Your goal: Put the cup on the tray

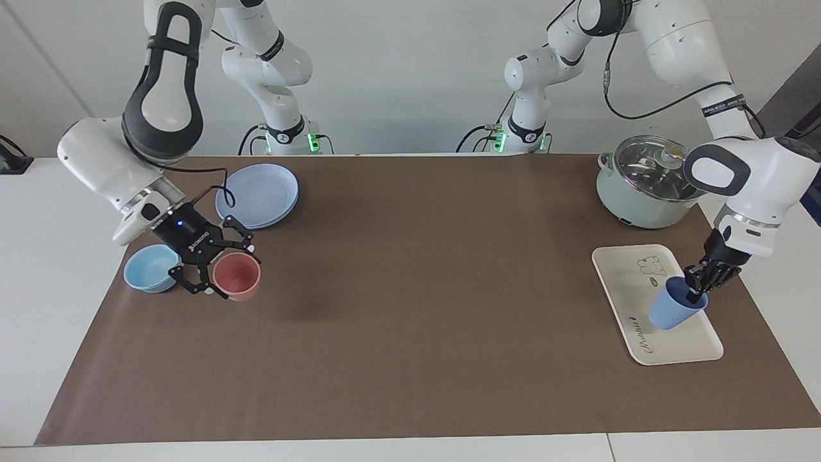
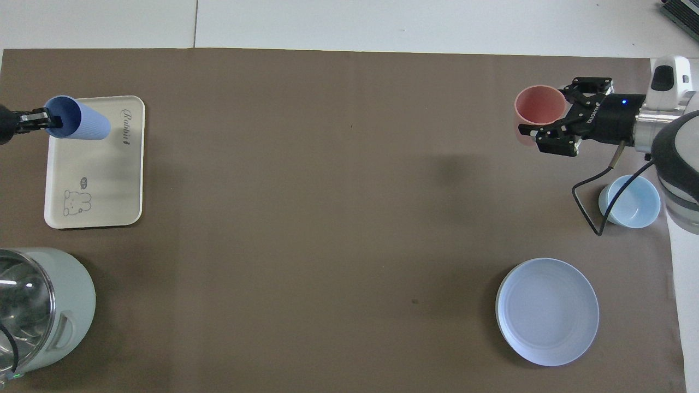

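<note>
**A:** While the left gripper (image 1: 697, 289) hangs over the tray (image 1: 625, 282), where exactly is the cup (image 1: 669, 311)?

**B:** Pinched by its rim in that gripper's fingers, one inside the mouth and one outside. The cup is tilted, its base low over the tray's half farther from the robots, near the script lettering. I cannot tell whether the base touches the tray.

**A:** And the tray itself?

**B:** Flat on the brown mat (image 1: 417, 289) at the left arm's end of the table, farther from the robots than the lidded pot (image 1: 644, 183).

**A:** What about the right gripper (image 1: 215, 273)?

**B:** Its fingers are spread wide around a pink cup (image 1: 237, 277), which sits upright, low at the mat, at the right arm's end of the table. The outer links splay wide to either side. Whether the pink cup rests on the mat I cannot tell.

**A:** Anything close to it?

**B:** A light-blue bowl (image 1: 152, 268) just beside it, toward the table's end, and a round blue plate (image 1: 258, 196) nearer to the robots.
</note>
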Controlling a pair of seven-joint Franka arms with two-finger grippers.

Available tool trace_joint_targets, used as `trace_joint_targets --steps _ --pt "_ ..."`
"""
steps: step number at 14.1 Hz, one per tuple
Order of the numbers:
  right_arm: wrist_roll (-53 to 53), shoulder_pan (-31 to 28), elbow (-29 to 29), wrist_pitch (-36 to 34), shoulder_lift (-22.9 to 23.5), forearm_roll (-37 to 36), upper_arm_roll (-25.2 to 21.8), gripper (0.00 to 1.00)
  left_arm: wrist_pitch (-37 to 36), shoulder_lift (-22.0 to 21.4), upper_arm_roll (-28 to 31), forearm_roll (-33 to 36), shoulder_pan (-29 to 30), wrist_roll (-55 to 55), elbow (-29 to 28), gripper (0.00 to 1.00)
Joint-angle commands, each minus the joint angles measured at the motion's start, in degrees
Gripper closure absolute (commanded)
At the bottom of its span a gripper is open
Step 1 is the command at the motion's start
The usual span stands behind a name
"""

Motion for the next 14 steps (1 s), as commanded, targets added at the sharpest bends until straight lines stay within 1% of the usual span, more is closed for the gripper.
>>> trace_joint_targets --steps 1,4,5,7,8,10,11,14 --pt "-11.0 -1.5 -4.3 2.2 1.0 11.3 0.8 1.0 2.6 1.8 -0.8 1.5 3.0 3.8 -0.3 1.0" --pt "-20.3 -3.1 -6.8 2.2 2.7 19.0 0.8 1.0 1.5 1.9 -0.8 1.5 4.6 3.9 -0.4 1.0" --pt "-24.6 -4.3 -6.9 1.2 4.1 21.4 0.8 1.0 0.3 1.8 -0.8 1.5 4.7 3.9 -0.4 1.0" --pt "-33.3 -6.0 -6.7 -1.6 7.8 26.0 0.8 1.0 -4.3 1.7 -0.8 1.3 4.7 3.5 0.7 1.0" --pt "-36.1 -6.0 -6.8 -1.9 8.7 28.7 0.8 1.0 -7.7 1.7 -0.8 0.8 4.8 3.2 2.2 1.0" --pt "-36.8 -6.3 -7.0 -2.3 9.0 29.6 0.8 1.0 -13.5 1.9 -0.8 0.7 4.8 1.0 5.1 1.0" --pt "-36.9 -7.0 -7.4 -2.4 9.1 29.6 0.8 1.0 -15.2 1.9 -0.7 0.8 4.7 -0.8 5.6 1.0" --pt "-39.0 -7.7 -8.9 -2.6 9.1 29.7 0.8 1.0 -15.3 1.9 -0.5 1.5 4.7 -1.0 5.3 1.0"
